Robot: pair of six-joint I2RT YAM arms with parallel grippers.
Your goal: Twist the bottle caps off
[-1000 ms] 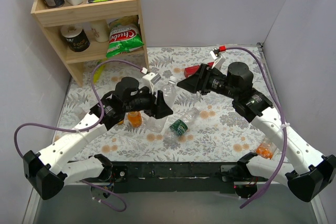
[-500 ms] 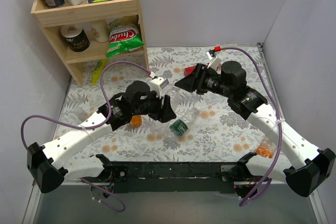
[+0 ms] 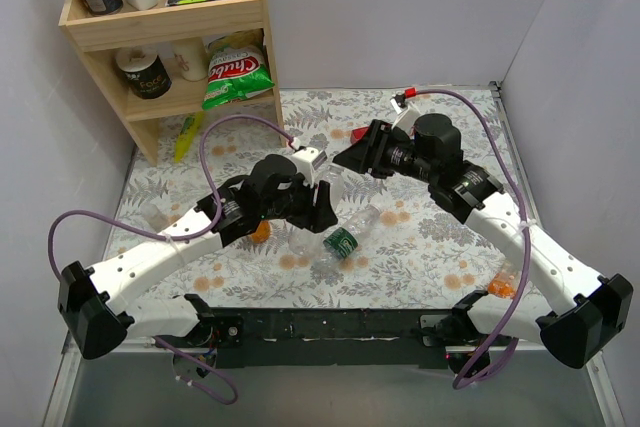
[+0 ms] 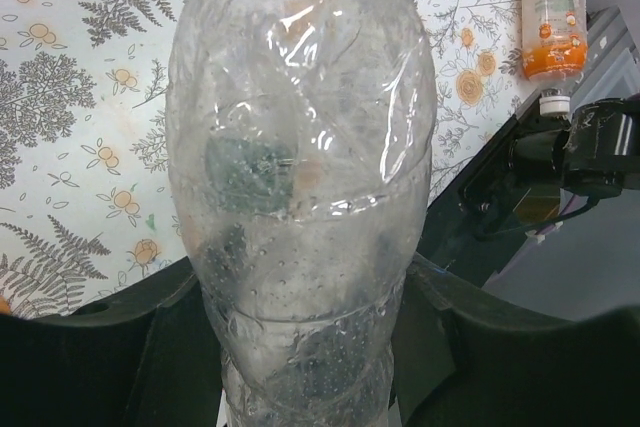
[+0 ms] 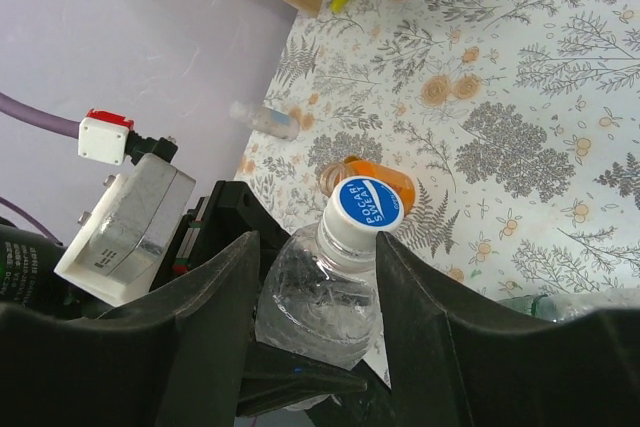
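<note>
Your left gripper (image 4: 310, 347) clamps the clear bottle (image 4: 300, 147) by its body, mid-table. Your right gripper (image 5: 318, 244) straddles its white cap (image 5: 368, 205), jaws part open; contact unclear.

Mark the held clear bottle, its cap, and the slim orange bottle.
clear bottle (image 4: 300, 197): left wrist view, middle of its crumpled body.
cap (image 5: 367, 204): right wrist view, centre of its printed top.
slim orange bottle (image 4: 552, 57): left wrist view, orange part near the neck.
</note>
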